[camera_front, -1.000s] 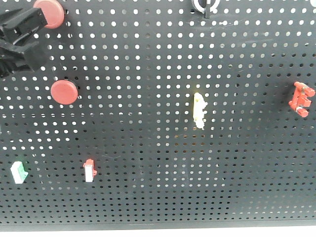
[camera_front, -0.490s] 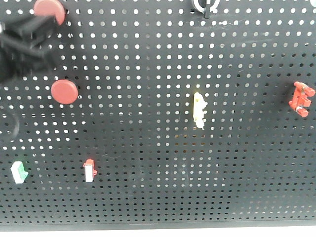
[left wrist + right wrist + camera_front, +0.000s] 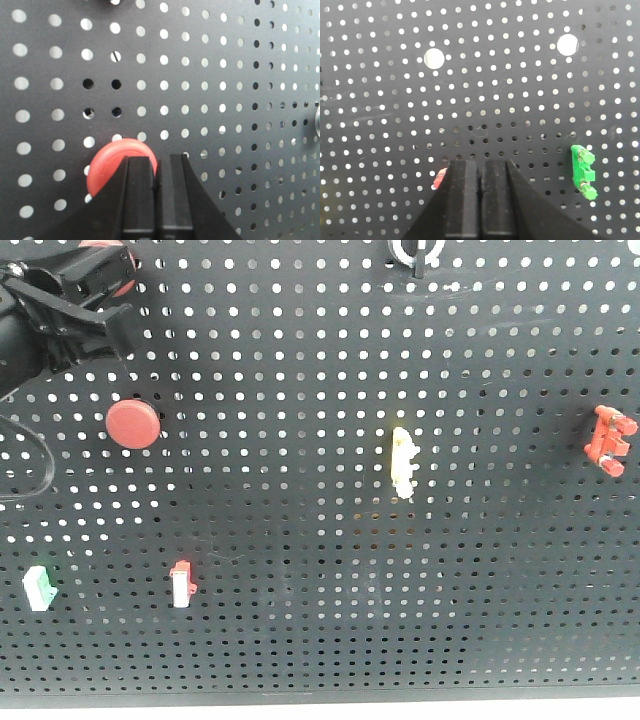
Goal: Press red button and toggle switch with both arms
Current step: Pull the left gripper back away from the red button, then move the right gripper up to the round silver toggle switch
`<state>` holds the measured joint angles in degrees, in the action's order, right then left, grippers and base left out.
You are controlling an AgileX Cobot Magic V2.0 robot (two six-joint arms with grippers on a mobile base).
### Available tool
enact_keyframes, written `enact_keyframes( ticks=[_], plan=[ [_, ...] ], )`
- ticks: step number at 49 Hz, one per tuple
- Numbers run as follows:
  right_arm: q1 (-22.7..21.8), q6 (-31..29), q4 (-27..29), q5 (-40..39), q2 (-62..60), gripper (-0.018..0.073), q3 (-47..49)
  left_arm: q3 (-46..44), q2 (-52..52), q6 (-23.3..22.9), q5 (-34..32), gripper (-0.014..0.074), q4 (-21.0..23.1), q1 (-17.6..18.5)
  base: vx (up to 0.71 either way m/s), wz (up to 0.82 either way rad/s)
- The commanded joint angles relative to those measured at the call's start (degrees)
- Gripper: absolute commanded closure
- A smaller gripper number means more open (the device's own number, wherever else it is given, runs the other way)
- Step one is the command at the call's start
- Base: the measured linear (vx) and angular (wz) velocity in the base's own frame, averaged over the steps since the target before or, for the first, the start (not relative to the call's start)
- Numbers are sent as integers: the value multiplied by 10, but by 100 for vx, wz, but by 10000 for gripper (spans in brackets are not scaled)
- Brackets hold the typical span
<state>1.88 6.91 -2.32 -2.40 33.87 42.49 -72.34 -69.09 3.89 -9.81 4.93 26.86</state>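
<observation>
Pegboard fills every view, upright and facing me. Left gripper is up at the board's 10 o'clock corner in the front view. Its jaws are drawn together with only a hairline between them and nothing held. Right gripper has its jaws pressed together the same way, also empty. I cannot find it in the front view, so its place on the board is unclear. Red button sits at 9 o'clock from the left fingertips in the left wrist view. The left finger overlaps the disc's right edge, so I judge the tips are off-centre and need to shift toward 9 o'clock before a square press. The disc is round, so approach angle matters little. Lower button is free, at 6 o'clock from the left gripper. Toggle is cropped at the board's 12 o'clock edge, well apart from the left gripper toward 3 o'clock, with its black lever seeming to hang toward 6 o'clock. It does not show in the right wrist view. That view shows only a green piece at 3 o'clock and a red sliver at 9 o'clock, so the right arm has travel left.
</observation>
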Motion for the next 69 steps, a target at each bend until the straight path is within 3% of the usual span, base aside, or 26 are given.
enact_keyframes(
  ticks=[1,18,29,38,45,56,60,69],
  plan=[
    [-2,-3,0,-41,6,559,19,-19,0,-5,-26,594,8,1,0,0],
    [-2,-3,0,-41,6,559,19,-5,95,0,36,594,7,1,0,0],
    [-2,-3,0,-47,18,559,19,82,191,1,44,594,5,1,0,0],
    [-2,-2,-9,-143,38,559,19,153,268,1,45,594,5,1,0,0],
    [1,52,-104,-251,67,559,20,174,297,1,46,594,5,1,0,0],
    [85,192,-366,-289,148,560,111,177,301,1,45,594,5,1,0,0],
    [129,205,-393,-273,191,564,168,178,301,1,45,594,5,1,0,0],
    [228,205,-393,-181,280,564,282,178,301,1,45,594,5,1,0,0]
  ],
)
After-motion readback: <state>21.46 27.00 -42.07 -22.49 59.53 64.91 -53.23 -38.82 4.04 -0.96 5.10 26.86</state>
